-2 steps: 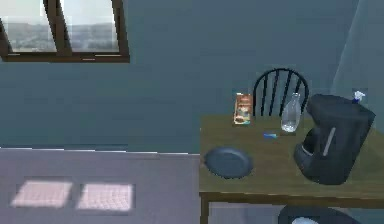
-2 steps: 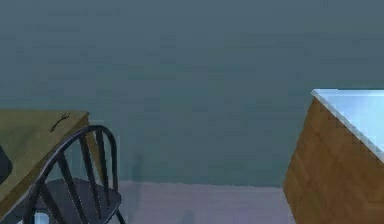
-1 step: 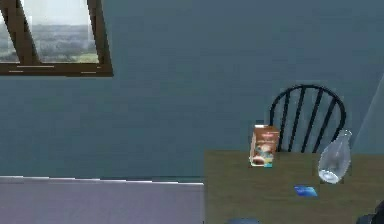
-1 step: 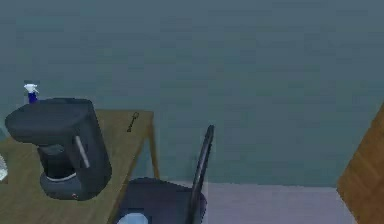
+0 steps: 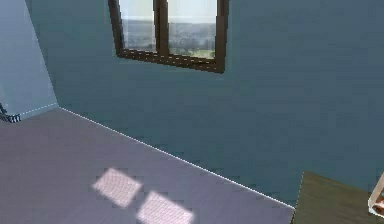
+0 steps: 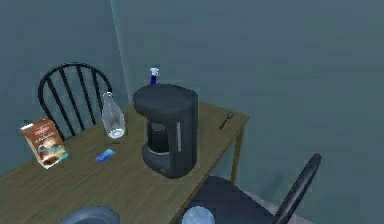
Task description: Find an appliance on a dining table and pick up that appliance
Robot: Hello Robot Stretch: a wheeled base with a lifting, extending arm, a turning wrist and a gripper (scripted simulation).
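A black coffee machine (image 6: 168, 135) stands upright on a wooden dining table (image 6: 215, 140), near its middle. A small white-topped thing (image 6: 155, 75) shows just behind the machine's top. In the forward view a corner of a wooden tabletop (image 5: 335, 200) reaches in at the bottom right.
On the table are a clear glass bottle (image 6: 113, 117), a reddish packet (image 6: 45, 142), a small blue object (image 6: 105, 154), a dark utensil (image 6: 231, 120) and a grey bowl (image 6: 92, 216). One dark chair (image 6: 72, 95) stands behind, another (image 6: 270, 195) in front. Ahead are a window (image 5: 168, 30), blue wall and grey floor (image 5: 90, 160).
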